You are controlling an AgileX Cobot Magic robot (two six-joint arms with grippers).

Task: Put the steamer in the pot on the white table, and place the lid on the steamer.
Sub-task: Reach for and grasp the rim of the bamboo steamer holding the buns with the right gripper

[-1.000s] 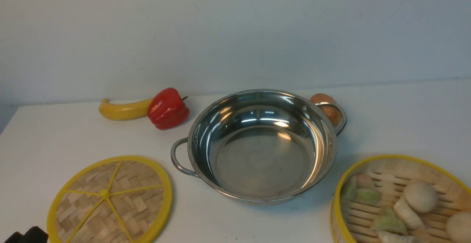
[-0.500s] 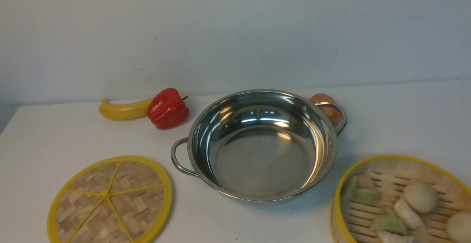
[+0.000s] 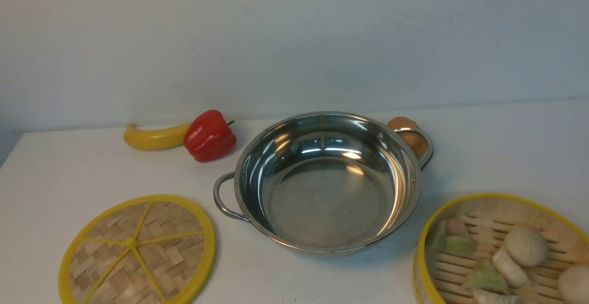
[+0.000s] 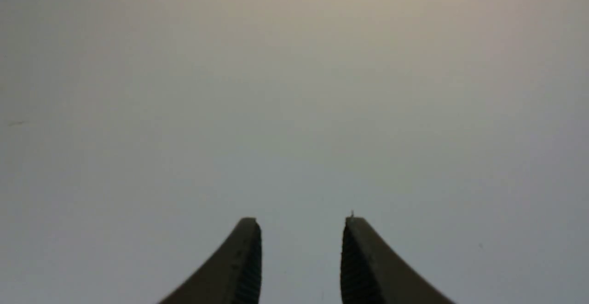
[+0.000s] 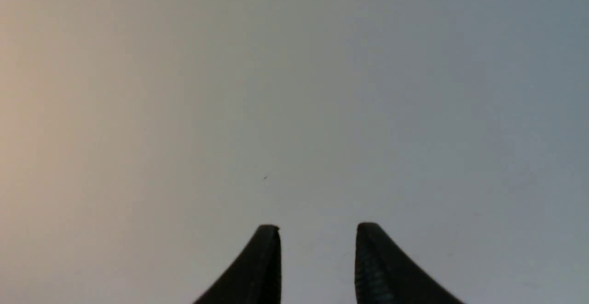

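The shiny steel pot (image 3: 327, 182) stands empty in the middle of the white table (image 3: 60, 166). The steamer (image 3: 501, 249), a yellow-rimmed bamboo basket with dumplings and buns in it, sits at the front right, partly cut off by the frame edge. The lid (image 3: 137, 250), a woven disc with yellow spokes, lies flat at the front left. Neither gripper shows in the front view. My left gripper (image 4: 301, 223) is part open, facing the bare pale wall, holding nothing. My right gripper (image 5: 317, 228) is part open, facing the bare pale wall, holding nothing.
A yellow banana (image 3: 154, 137) and a red bell pepper (image 3: 209, 136) lie behind the lid, left of the pot. A brown onion (image 3: 407, 134) sits behind the pot's far handle. A pale wall closes the table's back.
A dark piece of the left arm at the front view's bottom left corner a second ago has gone out of the frame. The objects have not moved.
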